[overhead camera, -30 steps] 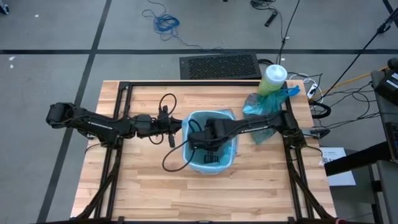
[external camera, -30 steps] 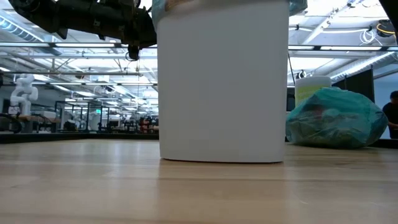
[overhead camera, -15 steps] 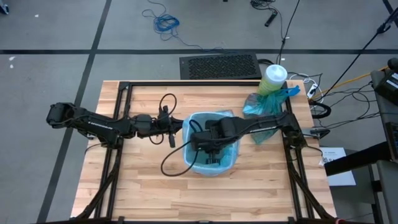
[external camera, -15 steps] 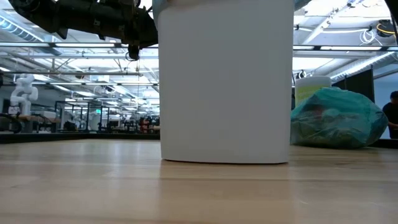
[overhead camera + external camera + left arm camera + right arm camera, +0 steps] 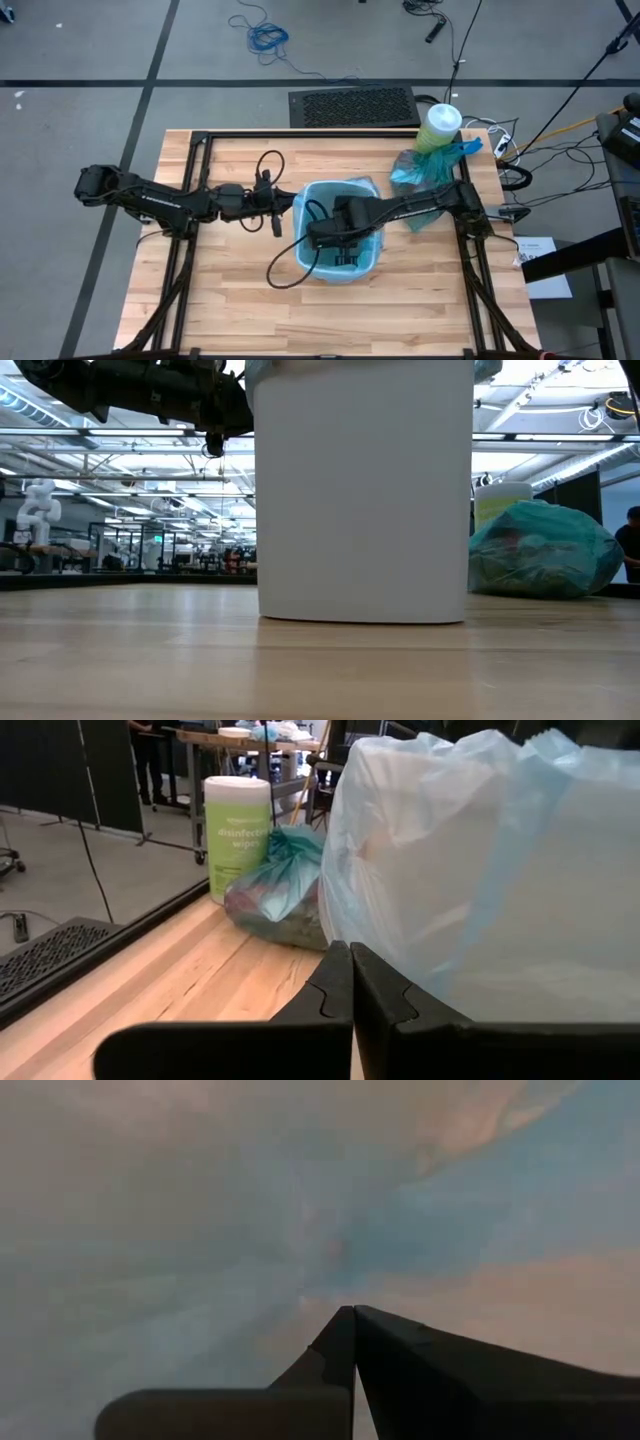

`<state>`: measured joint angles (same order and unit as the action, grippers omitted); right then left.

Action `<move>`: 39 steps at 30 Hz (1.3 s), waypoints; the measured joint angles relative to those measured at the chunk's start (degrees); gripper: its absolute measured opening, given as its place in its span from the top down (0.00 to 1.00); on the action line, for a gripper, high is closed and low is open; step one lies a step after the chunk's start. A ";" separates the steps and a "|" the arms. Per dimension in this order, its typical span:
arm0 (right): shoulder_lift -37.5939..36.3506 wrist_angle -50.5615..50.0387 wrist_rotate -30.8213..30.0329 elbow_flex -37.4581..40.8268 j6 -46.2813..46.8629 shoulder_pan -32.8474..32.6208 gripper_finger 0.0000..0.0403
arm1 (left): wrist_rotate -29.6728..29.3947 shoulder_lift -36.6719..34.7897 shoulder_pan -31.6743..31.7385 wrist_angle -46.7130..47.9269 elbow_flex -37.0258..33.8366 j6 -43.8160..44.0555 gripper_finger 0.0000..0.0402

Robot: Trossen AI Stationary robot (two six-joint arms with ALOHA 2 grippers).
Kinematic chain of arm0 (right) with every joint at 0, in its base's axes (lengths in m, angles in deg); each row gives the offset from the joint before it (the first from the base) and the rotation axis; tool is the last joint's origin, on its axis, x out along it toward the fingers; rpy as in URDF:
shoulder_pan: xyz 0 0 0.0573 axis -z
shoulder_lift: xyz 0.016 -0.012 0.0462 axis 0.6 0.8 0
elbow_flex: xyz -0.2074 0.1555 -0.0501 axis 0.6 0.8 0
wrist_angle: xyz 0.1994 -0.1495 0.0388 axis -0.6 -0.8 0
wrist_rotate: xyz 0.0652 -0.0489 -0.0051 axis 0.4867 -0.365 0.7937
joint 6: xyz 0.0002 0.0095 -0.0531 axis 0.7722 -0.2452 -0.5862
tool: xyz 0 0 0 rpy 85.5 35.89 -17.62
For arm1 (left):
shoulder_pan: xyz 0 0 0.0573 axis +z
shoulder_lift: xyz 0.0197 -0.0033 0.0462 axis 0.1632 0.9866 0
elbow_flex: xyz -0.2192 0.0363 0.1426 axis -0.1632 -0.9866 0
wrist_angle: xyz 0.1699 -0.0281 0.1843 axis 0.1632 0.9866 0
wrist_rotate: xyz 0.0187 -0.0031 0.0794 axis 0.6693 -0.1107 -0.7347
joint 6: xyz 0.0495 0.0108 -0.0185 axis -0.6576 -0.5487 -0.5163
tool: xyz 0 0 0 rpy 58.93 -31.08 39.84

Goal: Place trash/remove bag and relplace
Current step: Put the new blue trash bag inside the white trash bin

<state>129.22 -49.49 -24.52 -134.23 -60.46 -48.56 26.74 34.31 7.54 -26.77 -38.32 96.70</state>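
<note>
A: We start from the table (image 5: 240, 290); the white bin (image 5: 362, 490) stands near its middle, lined with the pale sky-blue bag (image 5: 318, 192), whose edge drapes over the rim; the full teal-green bag (image 5: 425, 180) lies well apart toward the far right corner, just beside the green wipes canister (image 5: 438, 126), with the trash shut up inside it as far as we can tell.

B: So what does the next move hang on?

A: The liner lies straight below the right gripper (image 5: 345, 255); our right arm reaches in from the right side and bends down into the bin's mouth; its wrist view shows only blue film close ahead, with both fingers pressed together and nothing caught between them.

B: And the left?

A: The left gripper (image 5: 275, 222) hangs just beside the bin's left rim, outside it, arm stretched level across the table; its fingers meet too, empty; the draped liner edge sits right in front of it, so we judge it the nearer one for tucking that side.
</note>
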 joint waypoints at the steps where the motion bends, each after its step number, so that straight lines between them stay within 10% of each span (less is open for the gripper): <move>1: 0.00 1.14 0.09 1.78 -0.14 0.15 1.00 | 0.00 0.00 0.00 0.02 0.00 0.00 1.00; 39: -18.50 16.09 -12.92 -4.85 -14.74 -2.17 1.00 | -0.40 -3.13 0.81 7.28 0.02 0.17 1.00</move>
<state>110.71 -33.40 -37.45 -139.08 -75.20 -50.73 26.34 31.17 8.35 -19.49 -38.30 96.88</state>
